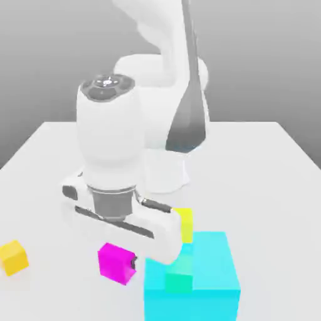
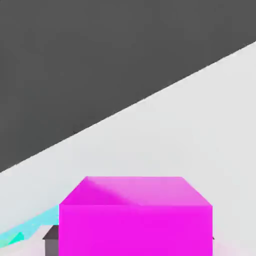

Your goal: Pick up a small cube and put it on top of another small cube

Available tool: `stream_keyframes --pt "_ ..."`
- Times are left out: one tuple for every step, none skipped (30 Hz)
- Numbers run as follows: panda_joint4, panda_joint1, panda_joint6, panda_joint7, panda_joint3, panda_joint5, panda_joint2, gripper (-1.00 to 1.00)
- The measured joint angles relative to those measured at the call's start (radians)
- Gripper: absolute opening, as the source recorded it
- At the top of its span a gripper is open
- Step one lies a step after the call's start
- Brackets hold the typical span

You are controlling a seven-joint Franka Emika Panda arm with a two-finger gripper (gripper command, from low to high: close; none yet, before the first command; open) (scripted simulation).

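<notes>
The small magenta-pink cube (image 1: 116, 262) is held up above the table, directly under my hand. My gripper (image 1: 119, 243) holds it from above. In the hand view the small cube (image 2: 135, 217) is close up, and a dark grey fingertip (image 2: 50, 239) lies flush against one side, with a sliver of the other at the opposite side. The gripper (image 2: 132, 240) looks shut on the cube. A lemon-yellow small cube (image 1: 184, 224) stands just behind the hand's end. An orange-yellow small cube (image 1: 14, 257) lies apart at the exterior view's left.
A big cyan block (image 1: 200, 282) stands close on the exterior view's right of the magenta cube, with a small green cube on top of it. The arm's white base (image 1: 166, 169) rises behind. The white table (image 1: 269, 188) stretches to the right.
</notes>
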Motion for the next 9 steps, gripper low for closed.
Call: stream_keyframes --pt "0.003 0.034 -0.039 -0.031 0.008 0.005 -0.036 -1.0" --pt "0.001 0.074 -0.042 -0.046 0.008 0.005 -0.041 -1.0" --pt "-0.005 0.11 -0.022 -0.051 0.006 0.002 -0.026 -1.0" --pt "-0.013 0.143 0.01 -0.052 -0.008 -0.002 -0.002 -1.0" --pt "-0.021 0.117 0.048 -0.053 -0.028 -0.004 0.027 -1.0" --pt "-0.027 0.1 0.075 -0.052 -0.036 -0.007 0.048 1.0" --pt "-0.027 0.1 0.075 -0.052 -0.036 -0.007 0.048 1.0" --pt "-0.027 0.1 0.075 -0.052 -0.036 -0.007 0.048 1.0" --pt "-0.027 0.1 0.075 -0.052 -0.036 -0.007 0.048 1.0"
